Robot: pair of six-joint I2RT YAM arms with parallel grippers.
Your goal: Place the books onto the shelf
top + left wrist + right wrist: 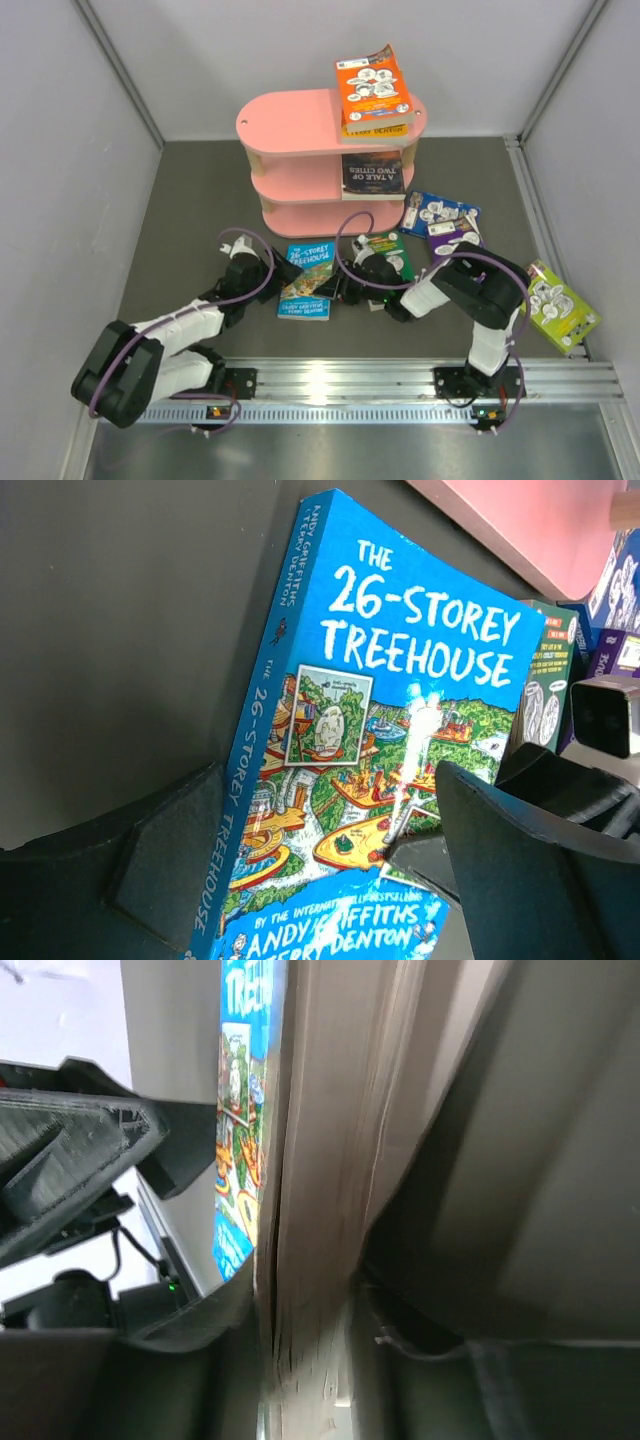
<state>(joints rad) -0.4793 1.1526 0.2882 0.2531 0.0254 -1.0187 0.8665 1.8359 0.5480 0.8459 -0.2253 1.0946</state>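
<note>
Books lie in two groups. Three are on the pink shelf (300,125): an orange book (372,85) with a yellow-spined book (375,128) under it on the top board, and a dark book (372,172) on the middle board. The rest are on the table (190,200). A green book (392,252), a navy book (440,212) and a purple book (455,240) bunch near the shelf's right end. A lime book (560,305) lies well apart at the right, and the blue book (307,278) sits between the two arms, in front of the shelf.

The blue book is the one in hand. The right gripper (310,1330) is clamped on its open page edge: in the right wrist view the block of pages fills the gap between the fingers. That edge makes sense, since a thin paperback lying flat offers little else to pinch.

The left gripper (320,820) stands wide apart at the spine side, holding nothing; in its own view the spine runs just beside one finger. It looks placed as a stop, so the book cannot slide away while the other arm bites. It may also be there to take the spine once the book tips up. The cover seems tilted rather than flat, though I cannot tell how far it is off the table.
</note>
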